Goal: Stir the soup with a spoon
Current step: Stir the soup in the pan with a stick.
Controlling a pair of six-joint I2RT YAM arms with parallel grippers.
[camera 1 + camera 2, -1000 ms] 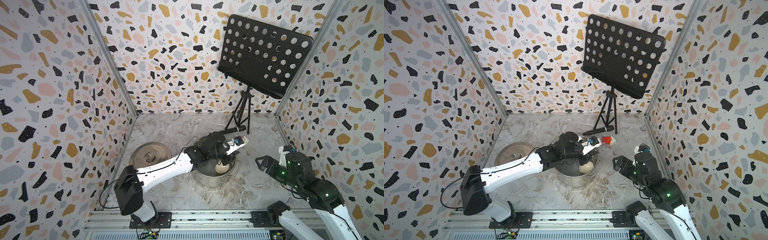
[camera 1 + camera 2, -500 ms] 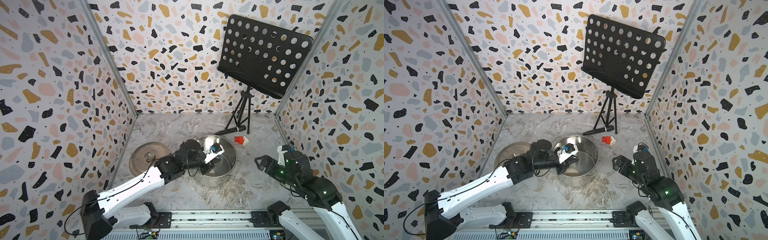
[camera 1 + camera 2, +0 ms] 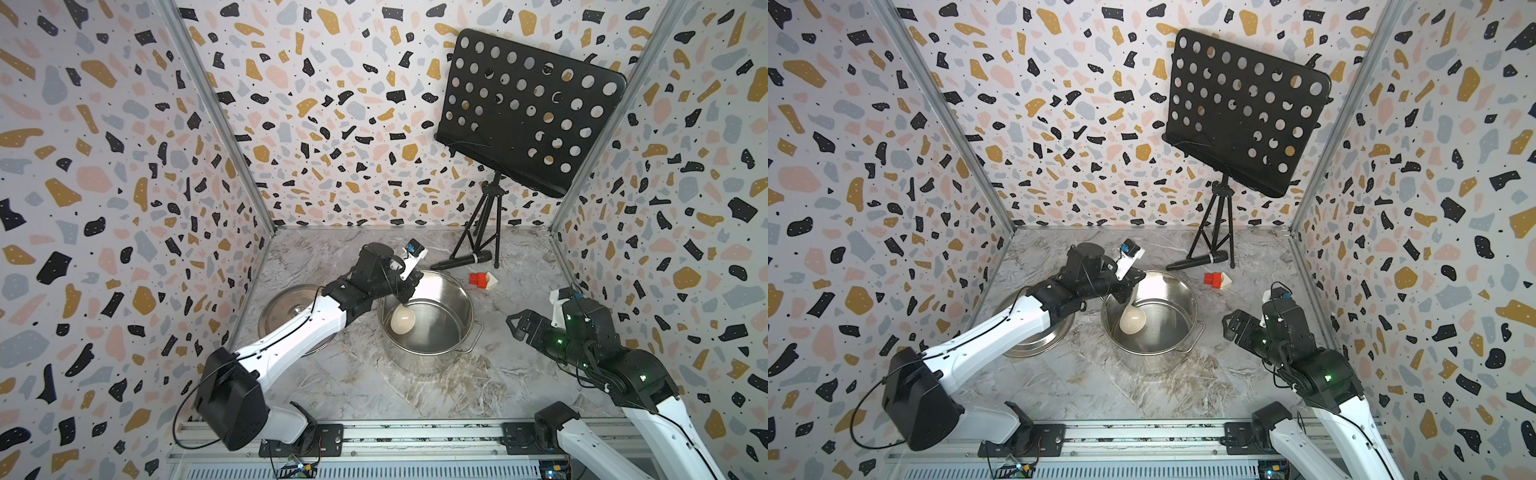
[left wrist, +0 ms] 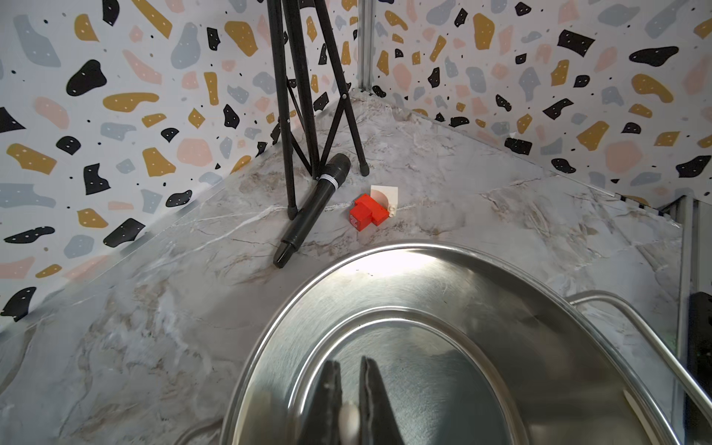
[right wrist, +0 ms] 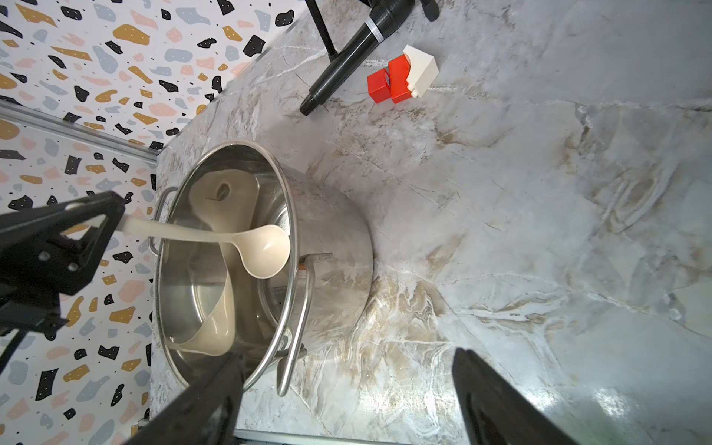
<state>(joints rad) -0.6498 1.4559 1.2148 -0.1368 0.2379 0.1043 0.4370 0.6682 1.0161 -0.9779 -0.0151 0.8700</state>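
Note:
A steel pot (image 3: 465,309) stands mid-table in both top views. Inside it hangs the spoon, a cream-white ladle (image 3: 403,321) (image 3: 1132,321), its bowl low at the pot's left side. My left gripper (image 3: 405,291) (image 3: 1127,291) hovers over the pot's left rim, shut on the ladle's handle. In the left wrist view that handle (image 4: 348,420) shows pinched between the black fingers. The right wrist view shows the ladle (image 5: 266,250) above bare steel; no soup is in view. My right gripper (image 3: 515,328) (image 5: 346,356) stays open, right of the pot beside its handle.
The pot's lid (image 3: 291,316) lies flat to the left, under my left arm. A black microphone (image 3: 461,261) and a red-and-white block (image 3: 482,280) lie behind the pot. A music stand (image 3: 528,112) on a tripod fills the back right corner.
My left arm has swung the ladle's bowl from the pot's right side across to its left side, still gripping the handle. The right arm has not moved.

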